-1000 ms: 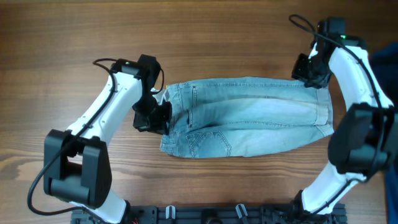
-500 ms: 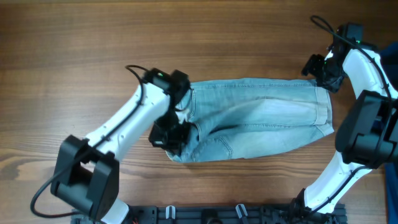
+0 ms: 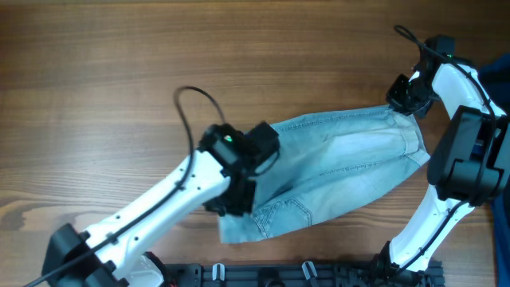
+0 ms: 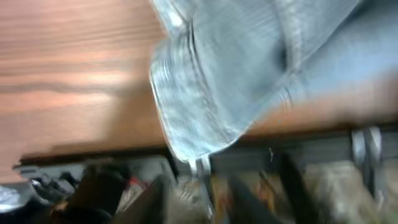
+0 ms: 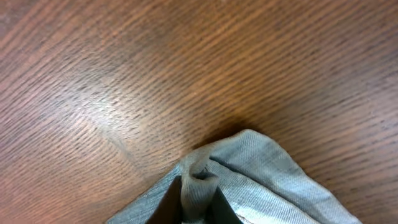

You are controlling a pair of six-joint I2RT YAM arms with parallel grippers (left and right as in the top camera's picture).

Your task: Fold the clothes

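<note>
From above, the light denim shorts (image 3: 351, 159) lie slantwise across the wooden table (image 3: 96, 80): waistband end low and near the middle, cuffed hems up at the right. The left gripper (image 3: 237, 198) is above that waistband end, and the right gripper (image 3: 405, 97) is at the top hem corner. A stitched back pocket (image 3: 279, 217) shows just beside the left gripper. A black cable (image 3: 191, 100) loops up behind the left arm.

The overhead can't show the fingers, but the wrist cameras can. The left wrist view is badly blurred. In it, a fold of the shorts (image 4: 211, 81) hangs clear of the table (image 4: 62, 74), casts a shadow and ends short of the open left gripper (image 4: 200, 177). The jaws are opening, with a gap showing between them. A dark rail (image 4: 311, 152) runs along the table's edge behind it.

The right wrist view is sharp. A peaked corner of the shorts (image 5: 249, 168) rises off the table (image 5: 124, 62), clamped tight in the right gripper (image 5: 198, 200) with the jaws nearly together on the cloth.
</note>
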